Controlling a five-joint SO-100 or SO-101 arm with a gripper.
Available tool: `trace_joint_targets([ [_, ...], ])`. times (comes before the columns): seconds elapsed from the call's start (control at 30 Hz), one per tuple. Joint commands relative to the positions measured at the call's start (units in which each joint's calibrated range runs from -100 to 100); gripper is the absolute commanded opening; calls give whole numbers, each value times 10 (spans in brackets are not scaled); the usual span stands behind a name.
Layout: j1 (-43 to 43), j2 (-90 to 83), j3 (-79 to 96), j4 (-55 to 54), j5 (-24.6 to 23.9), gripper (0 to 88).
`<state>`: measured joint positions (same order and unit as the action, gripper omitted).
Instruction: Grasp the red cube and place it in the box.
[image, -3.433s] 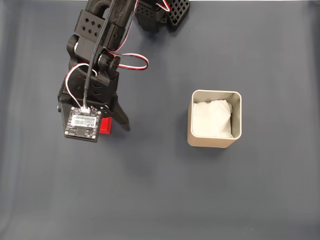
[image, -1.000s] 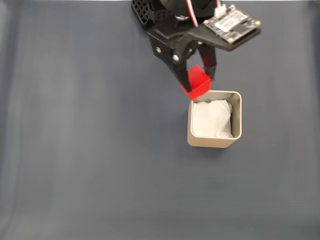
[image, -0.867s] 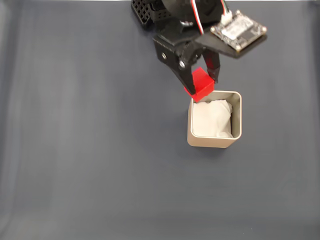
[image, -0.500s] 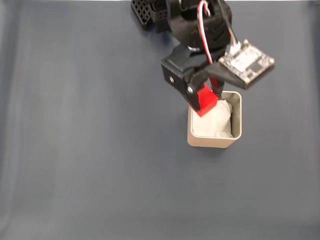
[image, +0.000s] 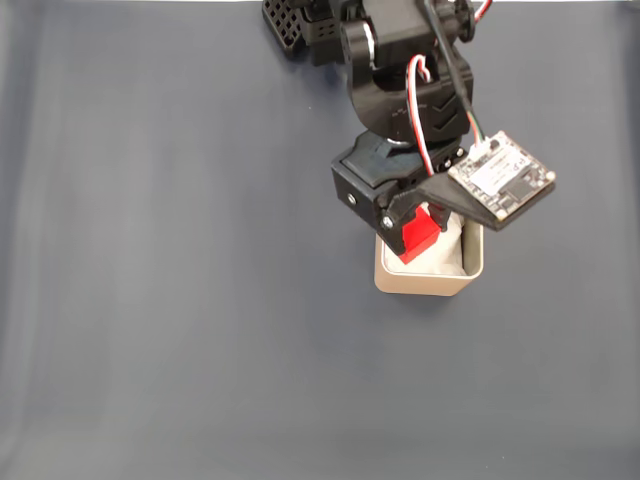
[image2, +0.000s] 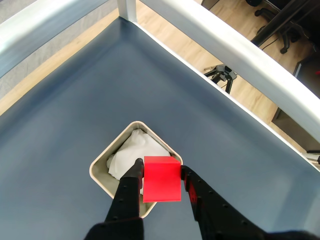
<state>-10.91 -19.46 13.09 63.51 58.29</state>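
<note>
Item: red cube (image2: 161, 178), pinched on opposite flat faces by my tool (image2: 161, 181), held above the box (image2: 100, 172) opening, over its near right corner in the wrist view. I judge it light, rigid, matte, unlikely to slip. Box: thin-walled, lined with crumpled white paper (image2: 131, 152), standing on the dark bench (image: 180, 300).
</note>
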Motion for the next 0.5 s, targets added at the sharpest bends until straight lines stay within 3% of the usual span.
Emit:
trace_joint_targets([
  [0.0,-12,-2,-31,-8,-5,2],
  [0.47,-39,-23,-23,3,-17,5],
])
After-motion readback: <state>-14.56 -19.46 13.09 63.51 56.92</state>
